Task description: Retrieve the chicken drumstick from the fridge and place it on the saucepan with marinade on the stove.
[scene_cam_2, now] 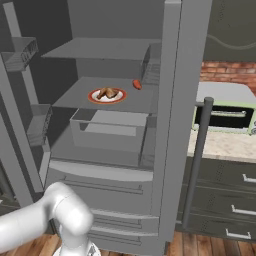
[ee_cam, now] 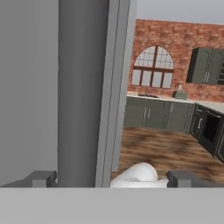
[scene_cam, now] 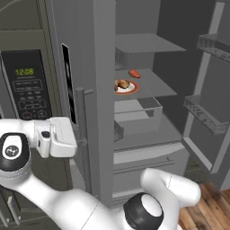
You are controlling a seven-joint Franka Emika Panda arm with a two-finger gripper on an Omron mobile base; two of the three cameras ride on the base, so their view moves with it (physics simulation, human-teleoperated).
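Grey steel fills most of both base views: the fridge (scene_cam: 101, 67) stands with both doors swung wide and its shelves exposed. From the robot's base the white arm bends up and back toward the open left door, its hand level beside the bar handle (scene_cam: 81, 134). In the hand view the gripper (ee_cam: 111, 178) has its two fingertips (ee_cam: 41, 178) spread wide with the bar handle between them. On the middle shelf (scene_cam_2: 75, 97) sits a red-rimmed white plate (scene_cam_2: 107, 96) carrying the chicken drumstick (scene_cam_2: 106, 93); a small red-orange item (scene_cam_2: 137, 84) lies just beside the plate. Below is a clear drawer (scene_cam_2: 107, 131).
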